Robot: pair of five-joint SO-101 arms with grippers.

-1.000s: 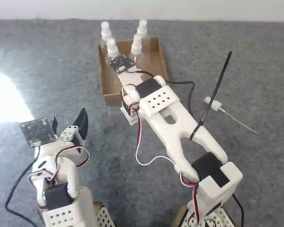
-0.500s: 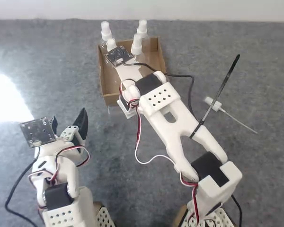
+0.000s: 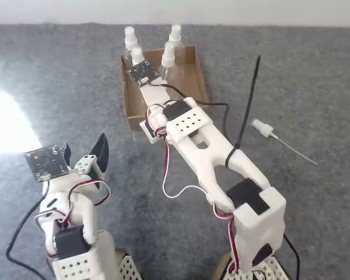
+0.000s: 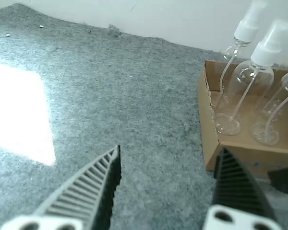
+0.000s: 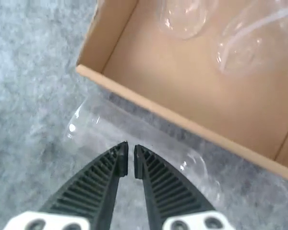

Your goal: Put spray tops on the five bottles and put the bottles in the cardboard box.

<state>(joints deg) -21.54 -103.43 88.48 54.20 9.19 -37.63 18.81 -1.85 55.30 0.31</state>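
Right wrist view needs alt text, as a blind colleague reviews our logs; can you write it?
The right gripper, its dark fingers almost together, points down at a clear bottle lying on its side on grey felt, just outside the cardboard box. Inside the box stand other bottles, seen by their bases.

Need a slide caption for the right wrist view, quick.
Right gripper, nearly shut, poised over a clear bottle lying on the grey mat just outside the cardboard box.
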